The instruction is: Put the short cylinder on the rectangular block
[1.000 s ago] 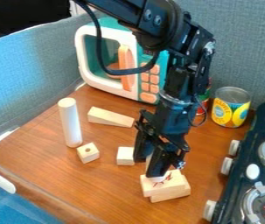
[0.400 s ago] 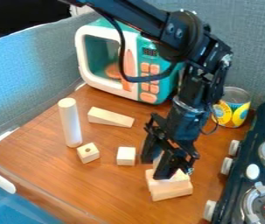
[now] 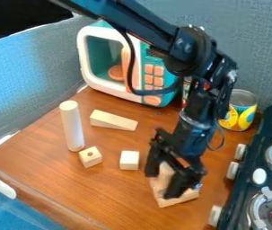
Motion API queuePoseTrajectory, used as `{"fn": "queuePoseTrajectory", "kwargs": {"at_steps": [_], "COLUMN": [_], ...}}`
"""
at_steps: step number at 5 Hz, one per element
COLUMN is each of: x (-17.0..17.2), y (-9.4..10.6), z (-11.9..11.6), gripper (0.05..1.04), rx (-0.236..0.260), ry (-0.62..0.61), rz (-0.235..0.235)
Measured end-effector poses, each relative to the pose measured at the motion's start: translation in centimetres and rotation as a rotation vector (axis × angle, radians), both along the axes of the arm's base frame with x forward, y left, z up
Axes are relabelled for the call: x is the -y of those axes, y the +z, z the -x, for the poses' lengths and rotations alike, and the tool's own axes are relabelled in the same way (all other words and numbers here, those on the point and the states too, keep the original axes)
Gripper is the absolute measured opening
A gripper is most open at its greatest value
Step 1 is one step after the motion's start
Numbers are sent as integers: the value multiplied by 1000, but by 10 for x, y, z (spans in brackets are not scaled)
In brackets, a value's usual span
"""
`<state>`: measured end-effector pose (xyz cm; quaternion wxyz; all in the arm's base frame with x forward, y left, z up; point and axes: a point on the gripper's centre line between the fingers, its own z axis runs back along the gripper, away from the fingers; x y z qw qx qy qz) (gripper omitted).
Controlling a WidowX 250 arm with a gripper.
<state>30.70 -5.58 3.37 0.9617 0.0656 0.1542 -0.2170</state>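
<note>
1. Nearest, the pale, rectangular wooden block (image 3: 187,196) lies on the brown wooden tabletop (image 3: 102,193), beneath the black two-finger gripper (image 3: 162,184). Pushing sideways or pressing hard on one edge could slide or tip it.
2. Just above, the fingers look closed around a pale wooden piece, probably the short cylinder (image 3: 165,170). If let go off-centre or slanted, it may topple or roll off.
3. Its long axis seems roughly upright; the fingers hide too much to be sure.
4. Farther back stands the white-and-teal toy microwave (image 3: 89,81).
</note>
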Motion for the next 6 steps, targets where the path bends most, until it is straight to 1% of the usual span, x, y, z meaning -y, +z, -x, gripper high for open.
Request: {"fn": "queuePoseTrajectory", "kwargs": {"at_steps": [1,2,3,4,5,6], "x": [-1,-6,-6,-12,-24,-35], "y": [1,1,8,35,83,100], "z": [1,1,0,4,5,8], "gripper": [1014,1009,1003,1001,1001,1001], "rx": [-6,-11,13,87,234,271], "ry": [6,25,36,55,141,175], "rz": [-1,-4,8,60,120,133]}}
